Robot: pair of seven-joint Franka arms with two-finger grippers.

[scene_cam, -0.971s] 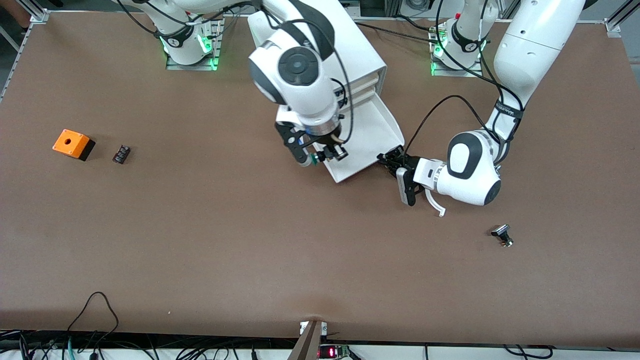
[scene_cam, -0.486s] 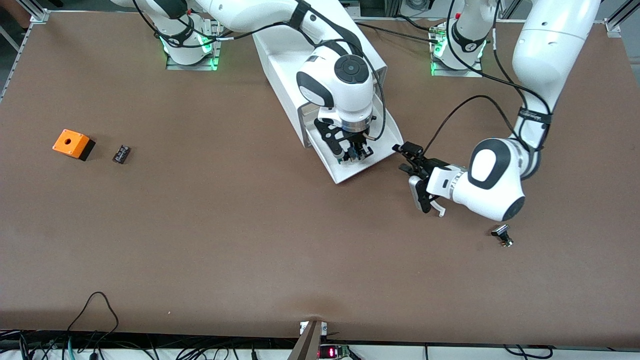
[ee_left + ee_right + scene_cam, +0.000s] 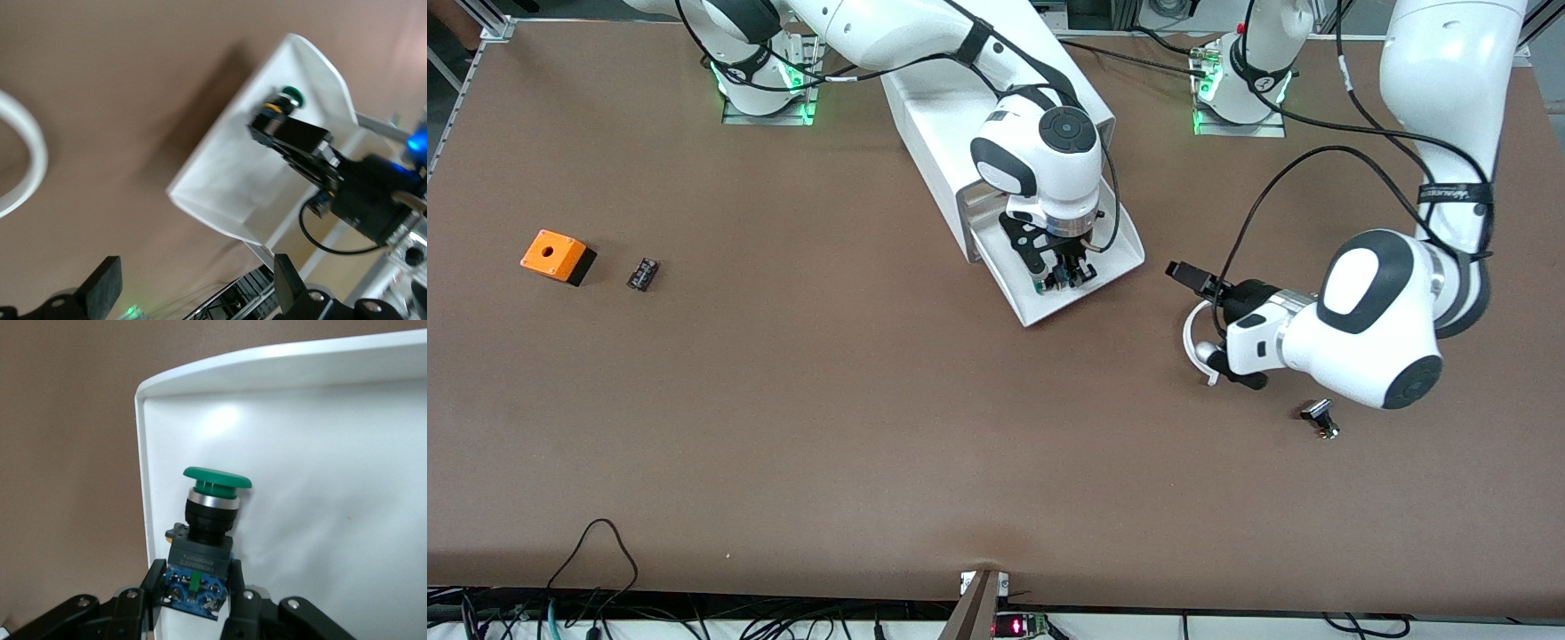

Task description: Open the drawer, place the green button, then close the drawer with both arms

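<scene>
The white cabinet stands at the middle of the table near the arms' bases. Its bottommost drawer is pulled out toward the front camera. My right gripper hangs over the open drawer, shut on the button. In the right wrist view the fingers clamp the blue-and-black body, and the green cap is over the drawer's white floor by its rim. My left gripper is open and empty above the table beside the drawer, toward the left arm's end. Its wrist view shows the drawer and the button.
An orange box with a hole and a small black part lie toward the right arm's end. A silver-and-black part lies under the left arm's wrist, nearer the front camera. Cables run along the table's front edge.
My right gripper carried the button from beside the drawer's front corner to over the drawer's inside. My left gripper drew away from the drawer toward the left arm's end and turned.
</scene>
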